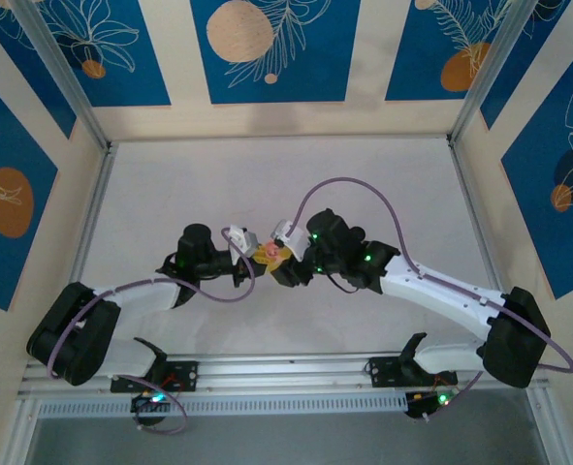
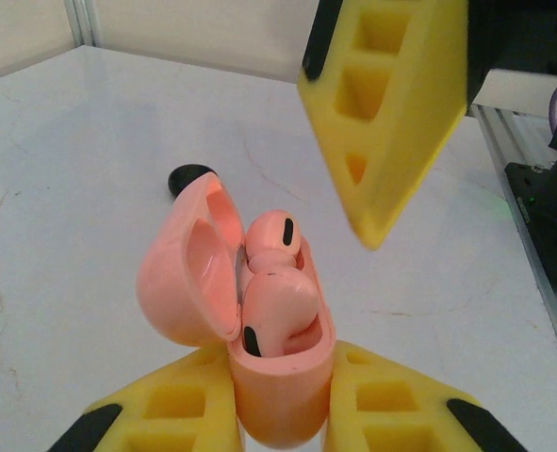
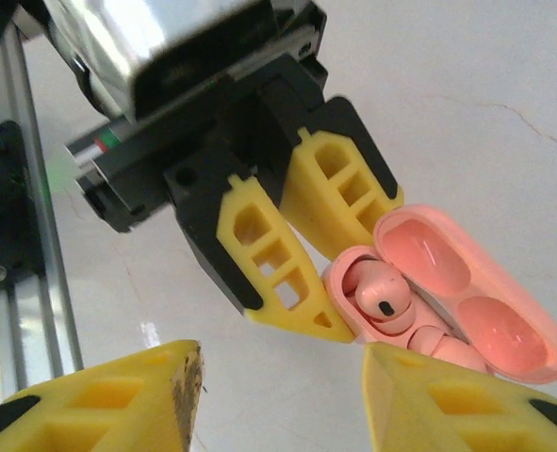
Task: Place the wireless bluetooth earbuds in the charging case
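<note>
While the left gripper clamps the open charging case, both earbuds sit inside; the spread right gripper should press them home.

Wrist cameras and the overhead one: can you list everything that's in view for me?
charging case: one, pink, lid open, held above the table
earbuds: two, pink with black spots, sitting in the case
dark oval thing: one, black, on the table behind the lid; cannot tell what it is
table: one, white with faint veins
wall panels: several, blue with orange and white leaf drawings, around the table
cables: purple, looping along the arms
arms: two, white and black, meeting mid-table
left gripper: yellow fingers, clamped on the case
right gripper: yellow fingers, open, right beside the case
</note>
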`<state>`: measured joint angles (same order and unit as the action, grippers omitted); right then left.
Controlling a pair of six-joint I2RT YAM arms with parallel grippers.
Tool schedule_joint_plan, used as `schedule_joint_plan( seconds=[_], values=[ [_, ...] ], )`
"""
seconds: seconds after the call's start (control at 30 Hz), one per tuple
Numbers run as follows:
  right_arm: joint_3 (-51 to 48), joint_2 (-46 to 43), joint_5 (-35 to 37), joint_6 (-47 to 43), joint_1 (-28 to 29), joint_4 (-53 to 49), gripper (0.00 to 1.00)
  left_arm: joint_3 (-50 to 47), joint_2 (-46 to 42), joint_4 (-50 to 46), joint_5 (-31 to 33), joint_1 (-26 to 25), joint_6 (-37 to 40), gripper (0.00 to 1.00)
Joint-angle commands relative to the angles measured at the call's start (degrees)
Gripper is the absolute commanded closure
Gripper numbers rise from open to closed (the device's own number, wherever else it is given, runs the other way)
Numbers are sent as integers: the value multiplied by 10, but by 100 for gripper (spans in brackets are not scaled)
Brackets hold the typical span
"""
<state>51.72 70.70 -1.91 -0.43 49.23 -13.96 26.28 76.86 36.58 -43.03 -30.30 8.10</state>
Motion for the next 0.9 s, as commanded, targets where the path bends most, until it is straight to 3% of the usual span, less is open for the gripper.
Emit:
schedule_joint_plan(
  seconds=[0.0, 0.23, 0.5, 0.87],
  values=[
    [0, -21, -37, 48, -13, 22, 51, -7, -8, 7, 4, -10, 30, 81],
    [-1, -38, -77, 150, -56, 31, 52, -25, -10, 42, 27, -18, 53, 81],
    [-31, -45, -141, 312, -101, 66, 63, -35, -18, 41, 43, -25, 80, 81],
    [-35, -19, -185, 347, -109, 71, 68, -27, -15, 32, 38, -33, 81, 82]
  ],
)
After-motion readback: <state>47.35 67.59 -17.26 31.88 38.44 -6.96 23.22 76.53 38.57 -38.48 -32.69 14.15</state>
